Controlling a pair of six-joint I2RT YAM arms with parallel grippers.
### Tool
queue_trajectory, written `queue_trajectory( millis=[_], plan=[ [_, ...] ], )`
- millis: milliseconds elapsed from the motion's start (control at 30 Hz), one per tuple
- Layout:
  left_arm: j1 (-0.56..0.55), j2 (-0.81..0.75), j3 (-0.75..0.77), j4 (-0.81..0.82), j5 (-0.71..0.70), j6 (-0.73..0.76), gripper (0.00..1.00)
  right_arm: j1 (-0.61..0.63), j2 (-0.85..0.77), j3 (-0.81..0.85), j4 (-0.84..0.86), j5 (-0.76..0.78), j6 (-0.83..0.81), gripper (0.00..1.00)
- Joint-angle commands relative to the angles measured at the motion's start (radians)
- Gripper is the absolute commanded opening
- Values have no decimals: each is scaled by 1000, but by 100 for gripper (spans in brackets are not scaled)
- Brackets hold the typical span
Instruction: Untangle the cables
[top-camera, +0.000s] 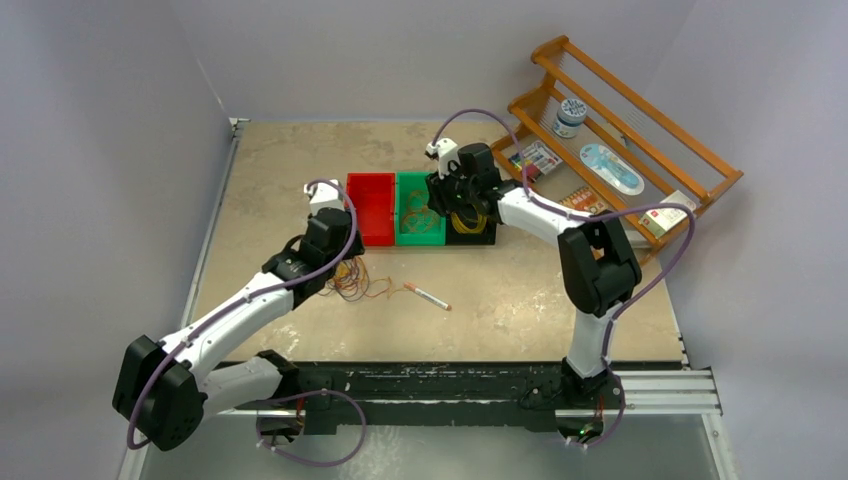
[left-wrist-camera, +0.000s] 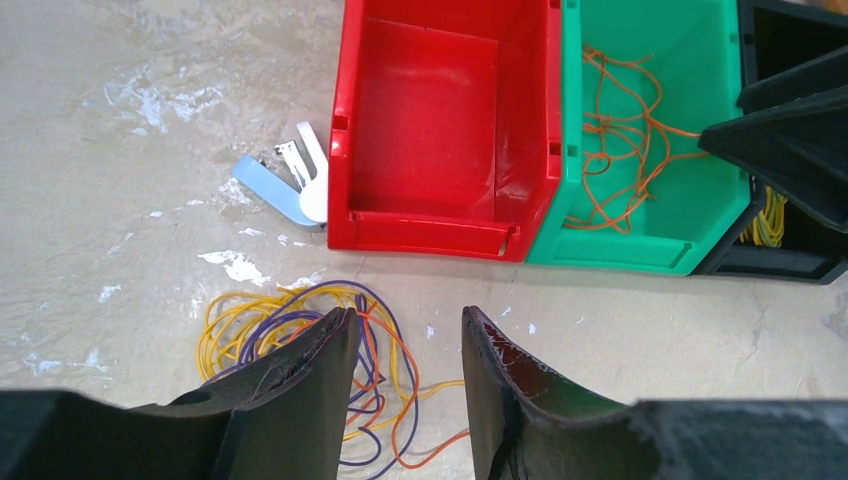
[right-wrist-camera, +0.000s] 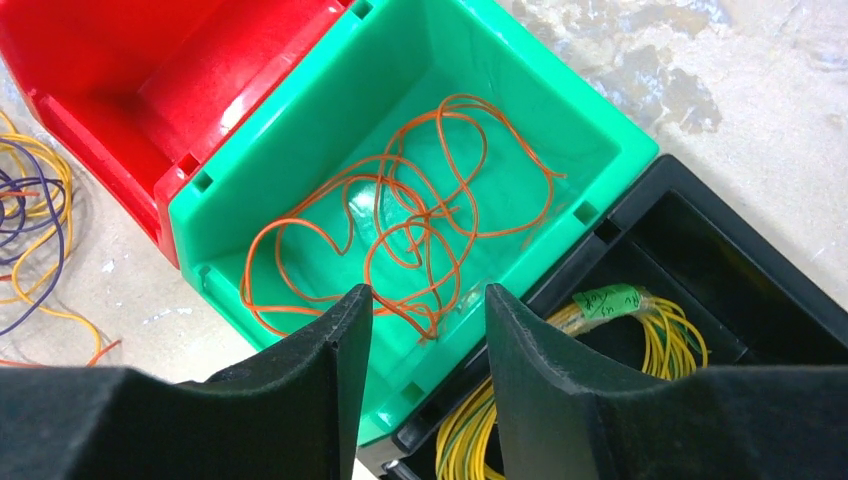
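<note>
While the left pincer (left-wrist-camera: 408, 322) is hanging over the cables (left-wrist-camera: 255, 322) with jaws parted and gripping nothing, the tangle of yellow, purple and orange strands is lying on the bench (left-wrist-camera: 120, 60) at 7 o'clock of the red bin (left-wrist-camera: 430, 120). The right pincer (right-wrist-camera: 428, 297) is hovering above the green bin (right-wrist-camera: 540, 90), jaws likewise apart and empty, with a loose orange cable (right-wrist-camera: 400, 215) lying inside.

Risks, as judged: closing where strands are crossing is likely to be catching several colours at once, so a lift would be dragging the whole knot and tightening it. A snagged loop could also be pulling the bins out of line.

The left wrist view is showing a blue-and-white clip (left-wrist-camera: 285, 185) at 9 o'clock of the red bin, which is not showing from overhead. The right wrist view is revealing a green tag on the yellow bundle (right-wrist-camera: 670, 335) in the black bin (right-wrist-camera: 720, 240). Only the overhead view is showing a pen (top-camera: 428, 296) at 3 o'clock of the tangle.
</note>
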Motion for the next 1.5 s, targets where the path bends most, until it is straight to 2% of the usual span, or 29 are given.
queue_trajectory(
  millis=[0, 200, 467, 700, 933, 1233, 1467],
  plan=[
    [7, -41, 4, 11, -47, -4, 42, 18, 18, 59, -22, -18, -23, 45],
    [7, -41, -4, 12, -52, -7, 42, 33, 52, 89, -44, -5, -32, 35],
    [8, -45, -20, 12, -66, -8, 42, 47, 94, 128, -68, -4, -40, 14],
    [8, -42, -27, 16, -67, -11, 42, 87, 171, 218, -120, 26, -57, 9],
    [8, -50, -34, 13, -73, -11, 42, 102, 193, 250, -162, 139, -3, 11],
    [9, -39, -31, 21, -73, -10, 42, 100, 159, 206, -207, 247, 61, 30],
    [10, -37, -27, 22, -75, -7, 43, 90, 101, 164, -175, 260, 64, 39]
  ],
)
